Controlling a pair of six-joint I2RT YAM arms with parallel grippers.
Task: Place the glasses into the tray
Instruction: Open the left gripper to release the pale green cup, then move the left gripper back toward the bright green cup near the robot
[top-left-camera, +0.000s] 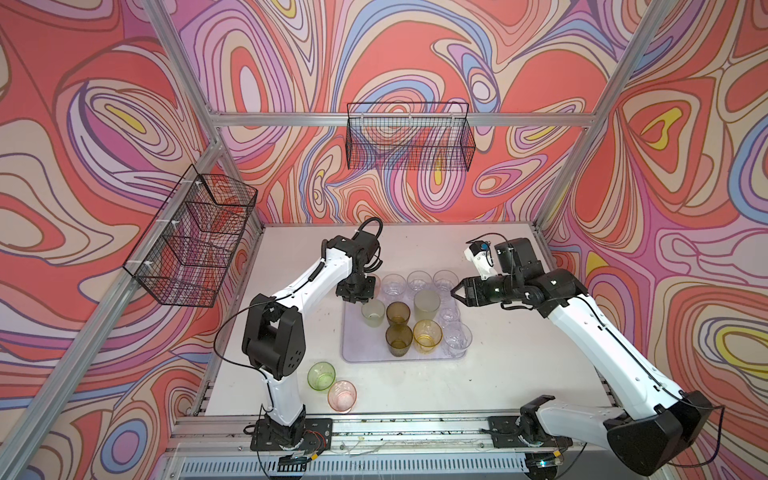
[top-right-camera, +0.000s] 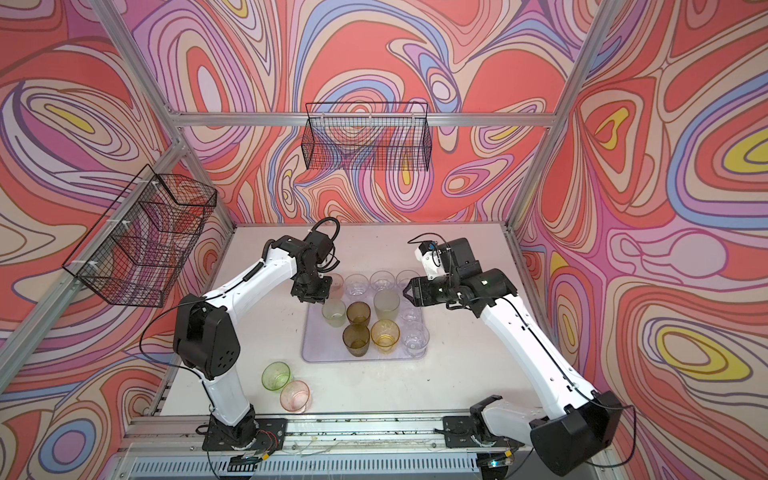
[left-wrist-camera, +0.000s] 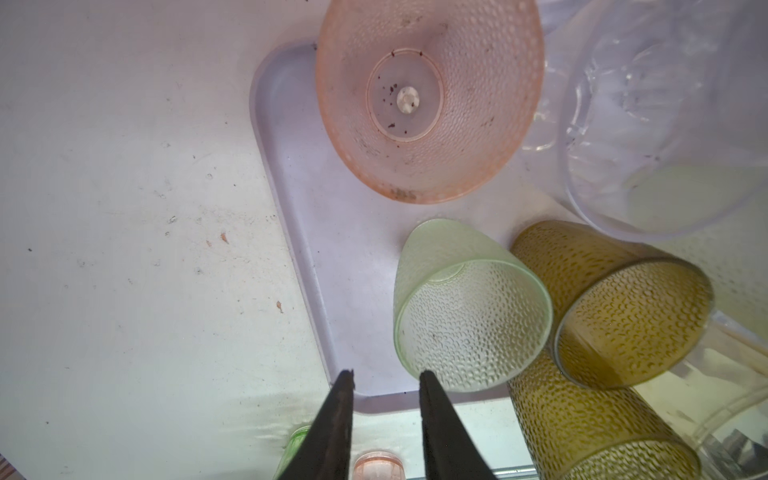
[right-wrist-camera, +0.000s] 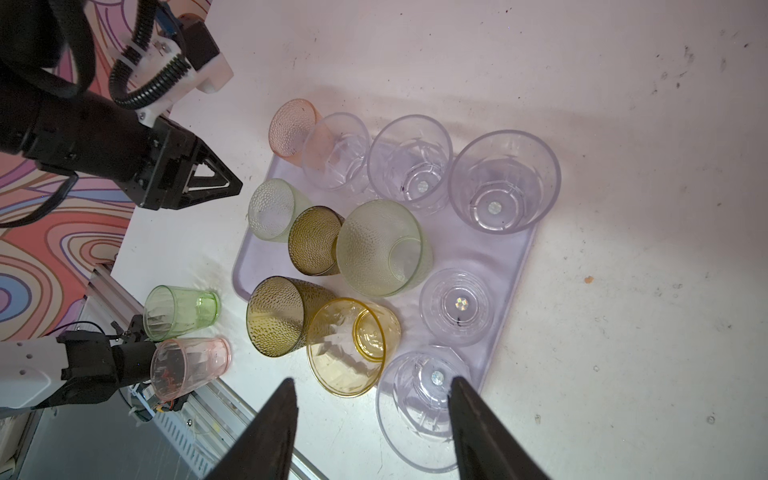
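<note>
The pale lilac tray (top-left-camera: 358, 353) lies mid-table and holds several glasses: clear ones along the far row and right side, two olive-brown (top-left-camera: 397, 312), an amber one (top-left-camera: 427, 336) and two pale green (top-left-camera: 372, 313). A pink glass (left-wrist-camera: 428, 99) stands upright in the tray's far left corner. My left gripper (top-left-camera: 357, 296) hovers just above that corner, open a little (left-wrist-camera: 386, 378), nothing between its fingers. My right gripper (top-left-camera: 455, 293) hangs open over the tray's far right part (right-wrist-camera: 372, 386), empty. A green glass (top-left-camera: 321, 375) and a pink glass (top-left-camera: 342, 395) stand on the table, off the tray.
Black wire baskets hang on the back wall (top-left-camera: 409, 137) and the left wall (top-left-camera: 195, 237). An aluminium rail (top-left-camera: 395, 426) with both arm bases runs along the front. Bare white table (top-left-camera: 519, 353) lies right of the tray.
</note>
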